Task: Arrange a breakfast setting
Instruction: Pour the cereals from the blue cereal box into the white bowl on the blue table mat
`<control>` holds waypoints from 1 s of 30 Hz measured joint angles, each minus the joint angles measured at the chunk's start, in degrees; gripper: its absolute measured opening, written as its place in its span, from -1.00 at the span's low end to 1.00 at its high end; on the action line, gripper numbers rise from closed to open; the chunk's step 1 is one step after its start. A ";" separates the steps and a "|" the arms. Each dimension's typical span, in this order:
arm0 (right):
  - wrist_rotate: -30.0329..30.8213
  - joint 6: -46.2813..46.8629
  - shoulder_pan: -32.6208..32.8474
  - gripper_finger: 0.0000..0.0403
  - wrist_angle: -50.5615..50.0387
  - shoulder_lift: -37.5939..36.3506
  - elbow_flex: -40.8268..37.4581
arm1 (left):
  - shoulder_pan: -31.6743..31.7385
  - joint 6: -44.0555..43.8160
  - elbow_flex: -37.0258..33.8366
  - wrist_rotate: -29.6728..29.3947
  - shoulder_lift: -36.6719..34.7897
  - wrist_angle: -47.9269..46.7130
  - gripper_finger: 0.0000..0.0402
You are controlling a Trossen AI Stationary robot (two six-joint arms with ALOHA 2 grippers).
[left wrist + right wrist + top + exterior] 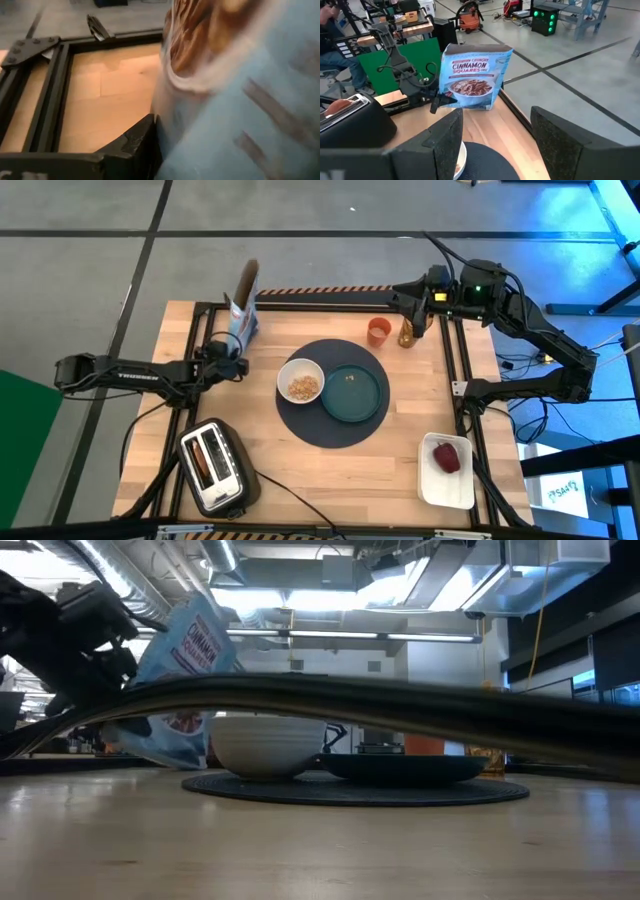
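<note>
A blue cereal bag (243,308) stands up at the table's far left, and my left gripper (235,363) is opening at it; it also shows in the right wrist view (475,75). On the dark round mat (335,430) are the white bowl (301,381) with cereal in it and the teal plate (356,394). The orange cup (378,330) stands just beyond the mat. My right gripper (405,305) is open and empty, above the table's far edge near the cup. The red fruit (447,457) lies in the white tray (447,490). I see no spoon. My left gripper is letting go of the cereal bag low on its side edge (441,101), coming level from the table's left. The bag stands upright, leaning a little. Whether its bottom rests on the table I cannot tell.
The silver-black toaster (213,467) stands at the near left with something brown in a slot. A small brown object (406,335) stands beside the cup. A dark cable (400,705) crosses the low view. Bare wood lies at the near middle.
</note>
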 joint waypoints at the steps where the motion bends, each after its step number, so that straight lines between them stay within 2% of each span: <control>1: 0.01 0.23 0.00 0.12 0.02 0.00 0.01 | 0.00 -0.04 0.00 1.22 0.00 0.20 -0.19; 5: 0.80 3.64 0.00 0.12 -0.60 0.02 0.00 | 0.00 0.01 0.76 5.03 -0.57 0.73 0.02; 9: 6.06 7.40 -0.02 0.12 -6.53 0.93 0.09 | -0.01 1.88 4.43 9.23 -1.47 -3.01 0.26; 12: 11.10 10.34 -0.07 0.12 -13.40 2.20 0.09 | 0.00 1.99 7.97 8.76 -1.60 -5.97 0.40; 14: 12.49 12.67 -0.07 0.12 -17.70 3.01 0.07 | 0.00 2.10 10.10 6.26 -1.64 -9.43 0.46; 18: 12.67 15.79 -0.04 0.12 -22.43 3.54 0.04 | 0.07 2.13 12.27 0.72 -1.62 -17.11 0.54; 23: 12.66 18.05 0.00 0.12 -23.18 2.80 0.04 | 0.04 2.48 15.63 2.02 -2.55 -20.63 0.58; 26: 12.63 18.17 0.00 0.12 -23.13 2.21 0.04 | 0.03 5.55 19.06 3.99 -2.91 -20.97 0.60; 30: 12.38 18.17 0.00 0.12 -23.12 2.05 0.04 | 0.02 8.92 25.66 1.99 -3.56 -24.23 0.64</control>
